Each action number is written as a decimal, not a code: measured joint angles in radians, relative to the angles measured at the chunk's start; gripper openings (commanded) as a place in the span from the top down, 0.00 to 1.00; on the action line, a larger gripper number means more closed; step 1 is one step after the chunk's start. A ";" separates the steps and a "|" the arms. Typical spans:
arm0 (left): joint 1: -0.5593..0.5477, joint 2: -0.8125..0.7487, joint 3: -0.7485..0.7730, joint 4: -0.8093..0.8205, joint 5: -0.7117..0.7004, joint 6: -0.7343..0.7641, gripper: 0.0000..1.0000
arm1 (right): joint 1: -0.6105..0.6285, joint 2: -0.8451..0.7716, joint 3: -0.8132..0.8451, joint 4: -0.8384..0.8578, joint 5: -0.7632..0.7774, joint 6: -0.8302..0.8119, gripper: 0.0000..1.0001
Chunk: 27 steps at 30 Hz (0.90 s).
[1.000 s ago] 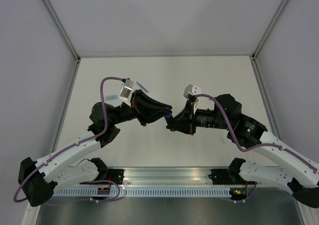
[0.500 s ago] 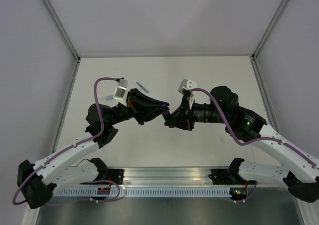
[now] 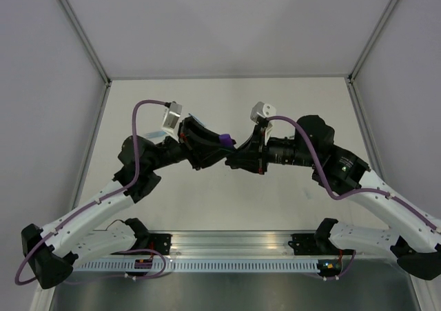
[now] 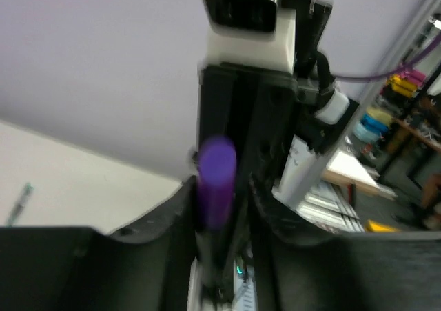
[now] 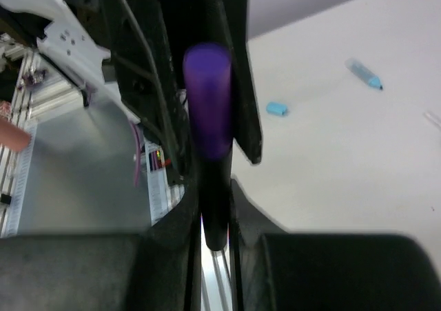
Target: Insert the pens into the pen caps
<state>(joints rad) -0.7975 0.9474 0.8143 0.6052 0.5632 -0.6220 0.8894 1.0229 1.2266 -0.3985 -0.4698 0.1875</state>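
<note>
- Currently the stubby marker (image 5: 215,225) is off the table, held in the air between the two arms above the middle of it, its black barrel running into the purple cap (image 5: 207,104).
- Pinched on the black barrel is the right gripper (image 5: 212,204); the left gripper (image 4: 220,201) is opening around the purple cap on the opposite side.
- I cannot tell whether the cap is fully seated, as no seam shows in either wrist view.
- Both pieces look like light, stiff, smooth plastic, so I judge they could slide or twist in the fingers under an off-axis push. A grip across the barrel's middle, with the push straight along its length, seems safest.
- On the table (image 3: 289,104) lie the light blue cap (image 5: 277,108) and, well apart from it, the light blue marker (image 5: 363,73). The thin green pen (image 4: 21,199) lies off to one side.
- These are small and would likely roll if nudged. The thin pen probably needs a low pinch at mid-length.
- Open table stretches beyond the arms toward the far wall (image 3: 227,28).
- Side panels and the metal rail (image 3: 234,245) at the near edge close in the workspace, and the two wrists sit very near each other.
</note>
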 measured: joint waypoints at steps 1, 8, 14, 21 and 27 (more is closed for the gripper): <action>-0.002 -0.004 0.026 -0.062 -0.001 0.004 0.48 | -0.006 0.001 -0.002 0.048 0.006 0.003 1.00; -0.003 0.005 0.236 -0.533 -0.114 0.043 0.11 | -0.056 -0.031 -0.140 0.252 0.129 0.034 1.00; 0.013 -0.003 0.314 -0.716 -0.257 0.093 0.00 | -0.170 -0.008 -0.299 0.265 0.248 0.091 1.00; 0.013 -0.037 0.071 -0.752 -0.565 0.132 0.00 | -0.213 0.237 -0.344 0.302 0.385 0.278 1.00; 0.016 -0.001 -0.113 -0.763 -0.809 0.175 0.00 | -0.223 0.488 -0.343 0.303 0.413 0.399 0.98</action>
<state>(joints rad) -0.7818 0.9466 0.7013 -0.1581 -0.2462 -0.4473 0.6666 1.5112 0.8837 -0.0952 -0.0566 0.5869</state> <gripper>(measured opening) 0.993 0.183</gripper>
